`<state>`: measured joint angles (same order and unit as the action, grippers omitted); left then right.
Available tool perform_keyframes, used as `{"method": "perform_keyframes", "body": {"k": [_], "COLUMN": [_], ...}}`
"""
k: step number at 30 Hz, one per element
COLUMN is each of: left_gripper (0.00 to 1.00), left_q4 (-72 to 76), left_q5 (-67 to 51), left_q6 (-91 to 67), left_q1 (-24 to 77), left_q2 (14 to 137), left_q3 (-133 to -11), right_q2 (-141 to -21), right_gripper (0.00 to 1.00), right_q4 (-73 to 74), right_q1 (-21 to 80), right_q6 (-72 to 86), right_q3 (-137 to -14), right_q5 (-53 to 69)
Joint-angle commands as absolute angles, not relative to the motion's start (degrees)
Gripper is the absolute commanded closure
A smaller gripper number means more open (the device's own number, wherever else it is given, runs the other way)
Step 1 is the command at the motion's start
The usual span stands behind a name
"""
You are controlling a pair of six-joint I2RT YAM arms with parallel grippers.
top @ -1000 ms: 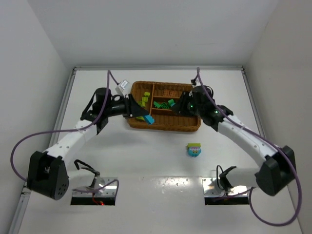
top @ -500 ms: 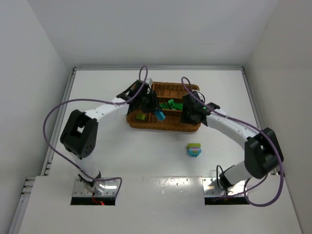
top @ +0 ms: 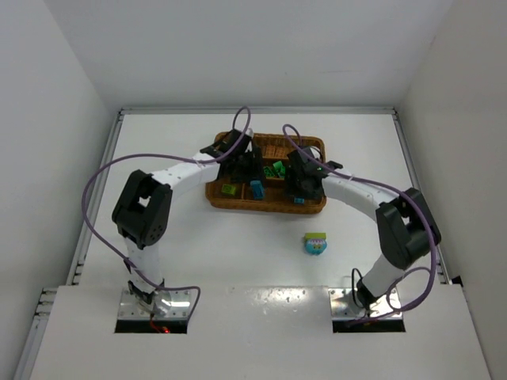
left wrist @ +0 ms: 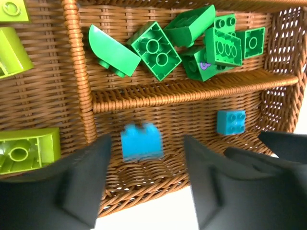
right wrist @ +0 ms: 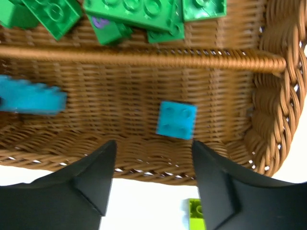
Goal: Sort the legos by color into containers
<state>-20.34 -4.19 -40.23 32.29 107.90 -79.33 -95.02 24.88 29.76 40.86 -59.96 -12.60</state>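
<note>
Step in hand – depositing blues. Left hand [left wrist: 147,155] and right hand [right wrist: 153,146] both spread, grasping nothing, over near compartment of wicker tray [top: 265,208]. Blurred blue brick [left wrist: 141,141] and cyan brick [right wrist: 176,120] are inside. Next, likely – fetch lime-and-blue stack [top: 315,244] from bench [top: 198,253], near-right of tray.

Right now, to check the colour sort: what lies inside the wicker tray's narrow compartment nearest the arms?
A larger cyan brick, blurred, between the left gripper's open fingers, and a small cyan brick further right. Gripper fingers hide only part of the compartment's near edge.
</note>
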Motion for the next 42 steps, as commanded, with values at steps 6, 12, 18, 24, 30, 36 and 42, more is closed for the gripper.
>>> {"method": "perform_keyframes", "body": {"k": [6, 12, 18, 24, 30, 36, 42], "left_gripper": [0.17, 0.17, 0.17, 0.17, 0.17, 0.17, 0.17], "left_q4": [-23.7, -25.5, -25.5, -26.1, -26.1, -26.1, -26.1], "left_q5": [-4.5, -3.4, -3.4, -1.1, -1.1, -1.1, -1.1], "left_q6": [-37.6, -35.6, -35.0, -36.0, -36.7, -37.2, -37.7], "left_q1": [35.2, 37.0, 37.5, 38.1, 38.6, 39.6, 39.6], "left_q2": [101.4, 93.2, 85.9, 83.9, 82.4, 82.4, 82.9], "left_q3": [-82.8, -82.2, -77.1, -71.7, -69.2, -68.6, -68.6], "right_q2": [-88.3, -73.9, -67.7, -70.3, -69.7, -70.2, -70.1], "right_gripper": [0.35, 0.33, 0.19, 0.13, 0.09, 0.09, 0.11], "right_q4": [24.7, 30.1, 34.3, 31.7, 26.7, 23.4, 20.6], "right_q1": [29.5, 29.5, 29.5, 29.5, 30.1, 30.8, 32.2], "right_q6": [42.1, 47.3, 52.6, 53.1, 50.8, 46.7, 44.0], "right_q3": [-61.7, -50.6, -40.5, -36.8, -31.5, -29.7, -29.7], "right_q5": [-18.4, -23.8, -20.4, -15.6, -9.2, -1.9, 2.0]}}
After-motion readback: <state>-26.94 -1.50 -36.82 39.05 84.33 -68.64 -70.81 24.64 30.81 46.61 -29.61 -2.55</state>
